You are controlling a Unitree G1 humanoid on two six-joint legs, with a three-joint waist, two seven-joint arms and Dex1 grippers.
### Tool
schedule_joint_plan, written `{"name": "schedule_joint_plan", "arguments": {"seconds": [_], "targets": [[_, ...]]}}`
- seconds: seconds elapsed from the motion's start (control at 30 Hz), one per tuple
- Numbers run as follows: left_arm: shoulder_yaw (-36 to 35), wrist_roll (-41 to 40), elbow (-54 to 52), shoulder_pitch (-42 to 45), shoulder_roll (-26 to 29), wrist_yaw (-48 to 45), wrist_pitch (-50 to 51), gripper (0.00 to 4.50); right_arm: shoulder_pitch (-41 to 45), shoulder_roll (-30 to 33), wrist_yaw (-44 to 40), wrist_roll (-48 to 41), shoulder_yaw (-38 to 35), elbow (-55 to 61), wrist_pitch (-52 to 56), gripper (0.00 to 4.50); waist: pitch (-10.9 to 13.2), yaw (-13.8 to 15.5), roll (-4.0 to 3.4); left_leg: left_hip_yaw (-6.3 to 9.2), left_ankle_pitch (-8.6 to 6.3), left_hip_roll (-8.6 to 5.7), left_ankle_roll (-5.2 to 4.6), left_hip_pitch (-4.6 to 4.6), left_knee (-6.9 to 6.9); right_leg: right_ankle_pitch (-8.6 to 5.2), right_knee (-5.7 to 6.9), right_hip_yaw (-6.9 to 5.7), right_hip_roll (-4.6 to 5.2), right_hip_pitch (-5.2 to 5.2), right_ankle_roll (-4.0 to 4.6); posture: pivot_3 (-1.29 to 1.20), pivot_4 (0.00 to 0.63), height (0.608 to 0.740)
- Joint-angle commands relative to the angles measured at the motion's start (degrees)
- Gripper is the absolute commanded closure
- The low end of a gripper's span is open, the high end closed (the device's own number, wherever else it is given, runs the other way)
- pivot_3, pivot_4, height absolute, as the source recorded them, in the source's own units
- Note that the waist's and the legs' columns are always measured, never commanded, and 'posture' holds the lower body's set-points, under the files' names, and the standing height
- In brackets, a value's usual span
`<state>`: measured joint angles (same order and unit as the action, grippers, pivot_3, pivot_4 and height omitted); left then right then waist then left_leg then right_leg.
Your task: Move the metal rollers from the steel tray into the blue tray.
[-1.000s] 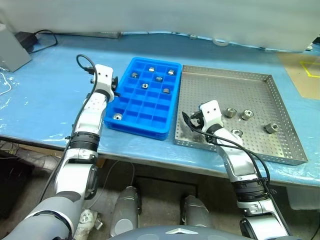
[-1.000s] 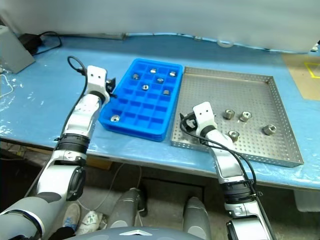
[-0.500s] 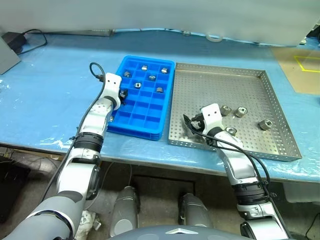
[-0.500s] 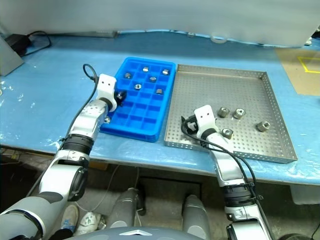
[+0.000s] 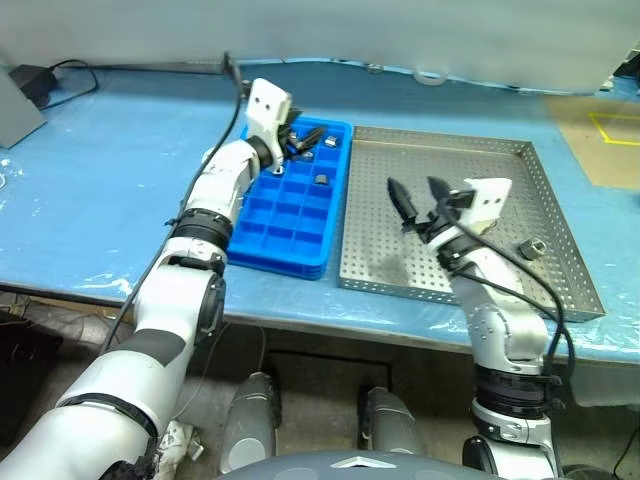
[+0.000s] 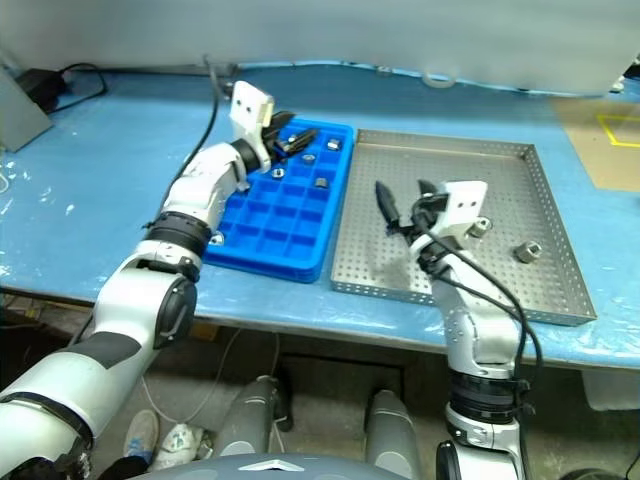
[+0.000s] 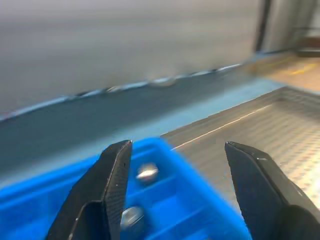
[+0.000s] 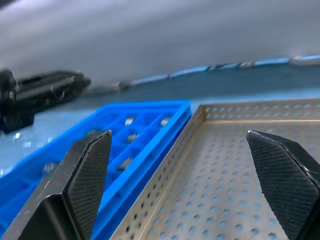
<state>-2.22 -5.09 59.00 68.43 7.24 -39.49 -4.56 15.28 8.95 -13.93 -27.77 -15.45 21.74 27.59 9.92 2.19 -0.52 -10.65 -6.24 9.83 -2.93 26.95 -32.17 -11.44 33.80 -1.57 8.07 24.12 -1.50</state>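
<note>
The blue tray (image 5: 280, 232) lies left of the steel tray (image 5: 380, 255), edge to edge. My left gripper (image 5: 305, 140) hovers open over the blue tray's far end with nothing between its fingers. Below it, metal rollers (image 7: 147, 171) sit in the far compartments, and another (image 5: 322, 180) lies further in. My right gripper (image 5: 412, 186) is raised above the steel tray's middle, pointing forward, open wide and empty. One roller (image 5: 530, 247) lies in the steel tray to its right, and a second (image 6: 483, 224) is half hidden behind the wrist.
The trays rest on a table covered in blue sheeting (image 5: 100, 180). A grey box (image 5: 15, 100) and a black cable (image 5: 60, 75) sit at the far left. A pale wall (image 5: 320, 25) runs along the back edge. A brown patch with yellow marking (image 5: 600, 135) lies at the far right.
My left gripper swung from the blue tray's near left side to above its far end and opened wider. My right gripper lifted off the steel tray floor and rolled, still open.
</note>
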Motion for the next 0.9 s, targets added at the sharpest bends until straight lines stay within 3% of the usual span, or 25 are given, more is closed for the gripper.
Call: {"name": "schedule_joint_plan", "arguments": {"seconds": [0.03, 0.27, 0.43, 0.57, 0.7, 0.9], "targets": [[2.3, 2.0, 6.2, 2.5, -4.6, -2.1, -3.3, 1.26, -0.3, 1.0, 3.2, -8.9, -6.1, 9.0, 2.5, 0.00, 0.0, -0.3, 0.00, -0.09, 0.00, 0.04, -0.01, -0.01, 0.01, 0.00, 0.01, 0.04, 0.00, 0.05, 0.00, -0.36, 0.150, 0.740], [5.4, 4.1, 12.4, 5.2, -14.8, -11.2, -2.6, 1.26, -10.5, 7.1, 8.9, -18.1, -14.0, 22.3, 7.7, 0.00, 0.0, -1.4, -0.01, -0.58, -0.13, 0.10, -0.23, -0.08, 0.02, 0.00, -0.08, 0.24, 0.06, 0.16, -0.01, -0.50, 0.150, 0.740], [10.4, 10.0, 14.3, 5.6, -18.7, -10.6, -5.5, 1.26, -18.1, 11.5, 11.6, -23.5, -20.4, 25.9, 7.7, 0.00, 0.0, -3.0, -0.05, -1.01, -0.28, 0.00, -0.43, -0.29, 0.01, -0.03, -0.18, 0.30, 0.16, 0.16, -0.08, -0.54, 0.150, 0.740], [11.3, 11.0, 15.0, 5.2, -21.7, -11.1, -5.4, 1.26, -21.6, 14.4, 13.5, -26.3, -24.2, 26.6, 6.8, 0.00, 0.0, -4.6, -0.05, -1.03, -0.29, 0.03, -0.44, -0.31, 0.02, -0.23, -0.38, 0.29, 0.15, 0.15, -0.62, -0.56, 0.150, 0.740], [12.1, 12.1, 15.7, 4.4, -24.6, -7.1, -5.4, 1.26, -24.0, 16.2, 15.2, -27.6, -25.2, 27.2, 6.4, 0.00, 0.0, -5.5, -0.05, -1.03, -0.30, 0.01, -0.45, -0.30, 0.02, -0.23, -0.41, 0.29, 0.16, 0.15, -0.63, -0.60, 0.150, 0.740], [11.2, 11.1, 15.9, 3.7, -26.6, -8.7, -5.6, 1.26, -27.5, 16.7, 17.0, -26.8, -24.1, 29.2, 6.0, 0.00, 0.0, -6.3, -0.07, -1.03, -0.40, -0.05, -0.62, -0.15, 0.02, -0.17, -0.61, 0.21, 0.16, 0.15, -0.55, -0.60, 0.150, 0.740]]}}
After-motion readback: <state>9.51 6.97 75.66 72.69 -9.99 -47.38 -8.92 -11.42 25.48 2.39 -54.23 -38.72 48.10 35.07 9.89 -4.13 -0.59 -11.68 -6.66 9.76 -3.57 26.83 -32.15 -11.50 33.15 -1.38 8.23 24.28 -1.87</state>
